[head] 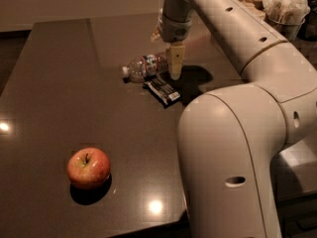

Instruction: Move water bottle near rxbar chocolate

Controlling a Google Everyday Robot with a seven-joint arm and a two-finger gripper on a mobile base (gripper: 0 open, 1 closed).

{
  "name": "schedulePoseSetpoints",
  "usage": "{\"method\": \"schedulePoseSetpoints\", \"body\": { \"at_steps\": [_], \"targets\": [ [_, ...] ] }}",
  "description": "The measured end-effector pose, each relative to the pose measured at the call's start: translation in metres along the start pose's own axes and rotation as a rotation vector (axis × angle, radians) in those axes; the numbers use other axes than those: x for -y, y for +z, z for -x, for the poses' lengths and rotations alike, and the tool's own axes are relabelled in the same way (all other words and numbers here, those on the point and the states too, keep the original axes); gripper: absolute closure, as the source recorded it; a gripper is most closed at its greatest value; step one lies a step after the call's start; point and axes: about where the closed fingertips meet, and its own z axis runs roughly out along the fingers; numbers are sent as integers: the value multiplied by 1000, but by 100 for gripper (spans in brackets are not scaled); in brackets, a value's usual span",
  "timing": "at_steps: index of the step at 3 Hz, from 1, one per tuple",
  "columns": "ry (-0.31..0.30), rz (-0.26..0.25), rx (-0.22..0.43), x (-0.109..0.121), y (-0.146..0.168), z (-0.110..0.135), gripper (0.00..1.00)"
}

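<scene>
- Apple (88,167): red-yellow, upright with the stem up, on the dark table (59,83), well in front and to the left of the snack bar, nearest the camera.
- Robot arm (233,148): big white link fills the near right and runs up and back past the right of the snack bar.
- Snack bar (162,90): black wrapper with a white patch at its near right end, lying flat and slantwise on the table.
- Water bottle (145,66): clear, lying on its side just behind the snack bar, white cap pointing left, label band at mid-body; can't tell if it touches the bar.
- Gripper (175,69): points straight down just behind the snack bar, at the bottle's right (base) end; can't tell if open, closed or gripping.
- Cup of paper packets (286,14): far right, well behind the snack bar.
</scene>
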Motion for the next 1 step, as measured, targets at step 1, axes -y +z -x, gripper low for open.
{"method": "schedulePoseSetpoints", "body": {
  "at_steps": [1],
  "targets": [
    [-1, -11, 2, 4, 4, 1, 0]
  ]
}}
